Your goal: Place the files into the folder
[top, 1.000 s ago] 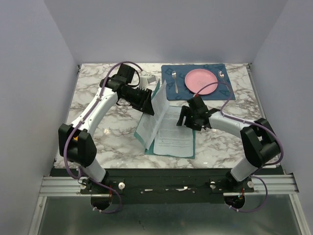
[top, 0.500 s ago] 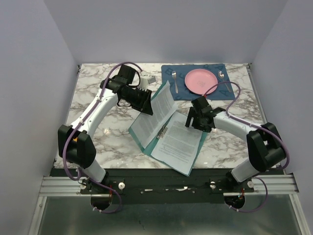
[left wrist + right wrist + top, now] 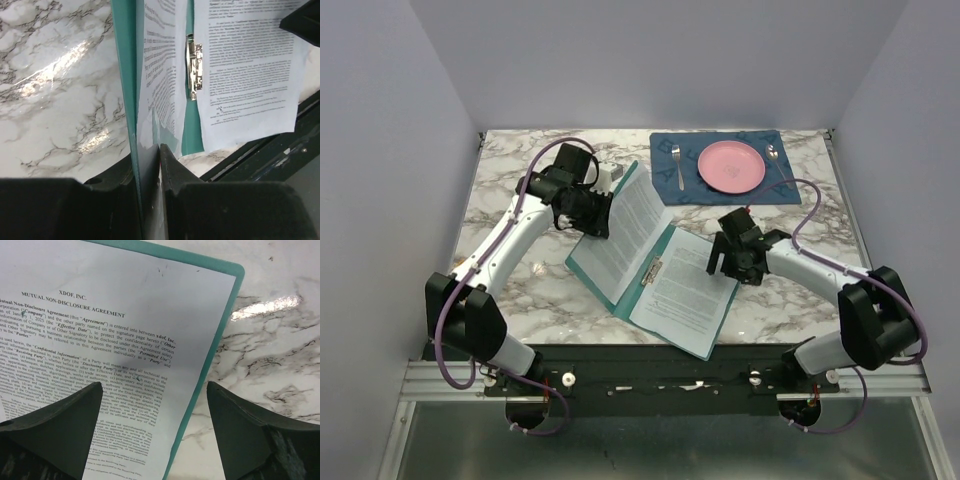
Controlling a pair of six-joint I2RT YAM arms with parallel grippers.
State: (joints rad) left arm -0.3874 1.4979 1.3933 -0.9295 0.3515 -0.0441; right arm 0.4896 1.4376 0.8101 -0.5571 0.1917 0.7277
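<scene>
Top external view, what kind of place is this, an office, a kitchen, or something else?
Probably a robot test cell, not a real room: plain walls box in a marble-look table, robot arms stand at its near edge, and the props mix a folder with a pink plate.

Pink plate (image 3: 728, 166) between fork (image 3: 678, 166) and spoon (image 3: 773, 152) on blue placemat (image 3: 715, 138), marble table (image 3: 500, 160).

Marble table (image 3: 780, 290): teal folder (image 3: 124, 60) lying open mid-front, dark blue placemat (image 3: 665, 190) at far right
</scene>
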